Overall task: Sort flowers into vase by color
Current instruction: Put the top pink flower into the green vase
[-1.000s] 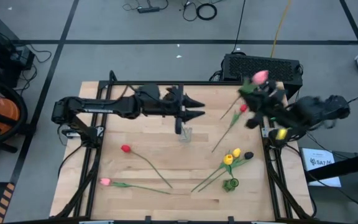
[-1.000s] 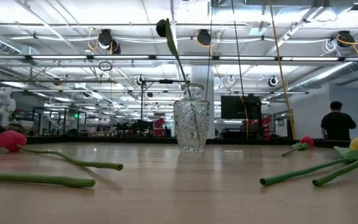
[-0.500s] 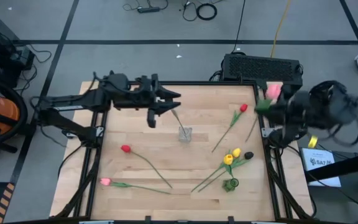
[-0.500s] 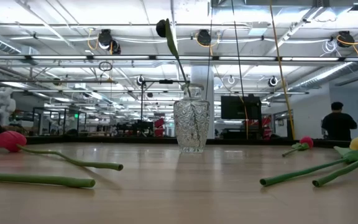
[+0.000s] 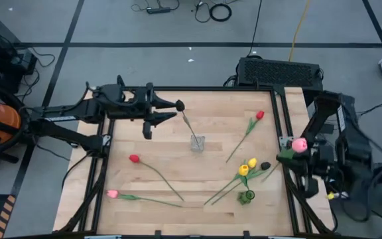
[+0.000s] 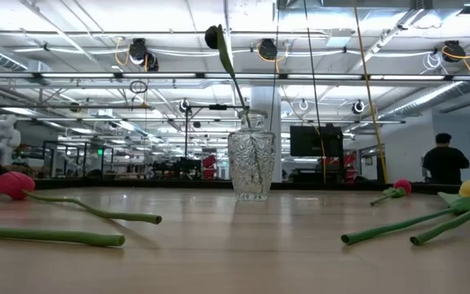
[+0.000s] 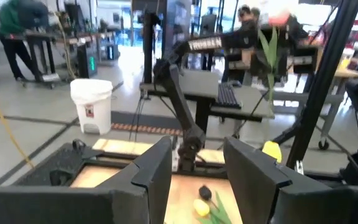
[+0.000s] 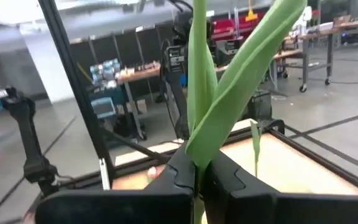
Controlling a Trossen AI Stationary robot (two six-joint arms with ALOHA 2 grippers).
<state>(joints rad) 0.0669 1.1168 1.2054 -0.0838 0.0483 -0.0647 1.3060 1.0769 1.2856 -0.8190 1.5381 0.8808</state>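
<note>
Right tool (image 8: 197, 177) at tabletop's (image 5: 178, 172) right edge, clamped on pink tulip (image 5: 300, 144) stem. Left tool (image 7: 194, 163) wide, far left of vase (image 5: 197, 142), which holds black tulip (image 5: 180, 105). Red (image 5: 134, 159), pink (image 5: 112, 194), yellow (image 5: 243, 170) tulips lie on tabletop.

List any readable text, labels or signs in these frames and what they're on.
"TROSSEN": white lettering on the right arm, seen in the left wrist view; blurred but legible.
White bucket: a label, too blurred to read.
White sheet on the floor right of the table: print too small to read.
Nothing else readable.
</note>
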